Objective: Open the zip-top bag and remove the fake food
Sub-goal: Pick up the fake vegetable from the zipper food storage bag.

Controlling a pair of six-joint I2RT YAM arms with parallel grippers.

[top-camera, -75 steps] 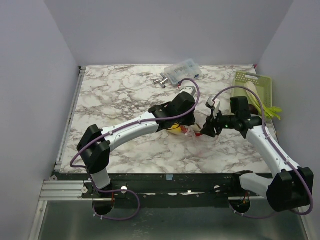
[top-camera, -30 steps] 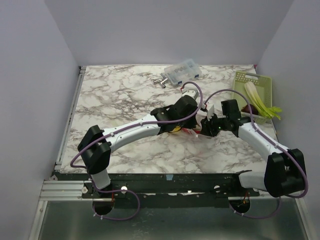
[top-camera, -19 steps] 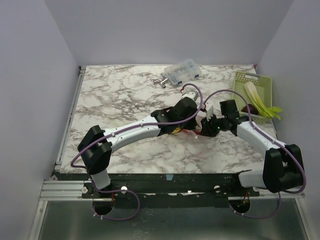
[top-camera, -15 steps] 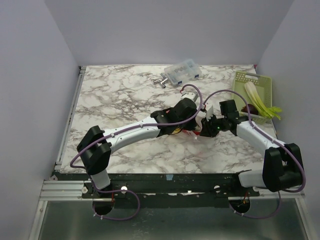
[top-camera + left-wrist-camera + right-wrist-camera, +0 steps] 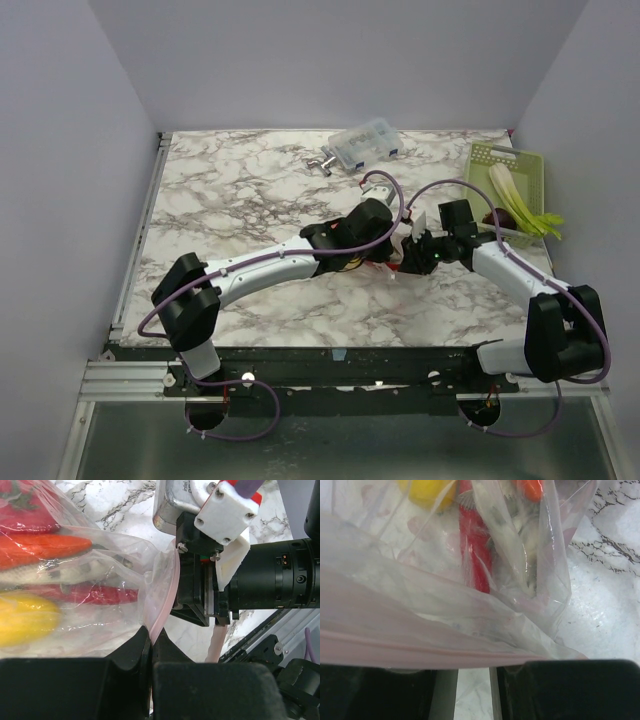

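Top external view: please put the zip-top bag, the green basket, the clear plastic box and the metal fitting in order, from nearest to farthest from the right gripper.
1. zip-top bag: directly at the right gripper, on its left.
2. green basket: at the table's right edge.
3. clear plastic box and metal fitting: both near the far edge; too close to call.

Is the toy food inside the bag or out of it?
Mostly inside: the lemon, carrot and red piece show through the clear zip-top bag. One pale stalk lies out in the basket.
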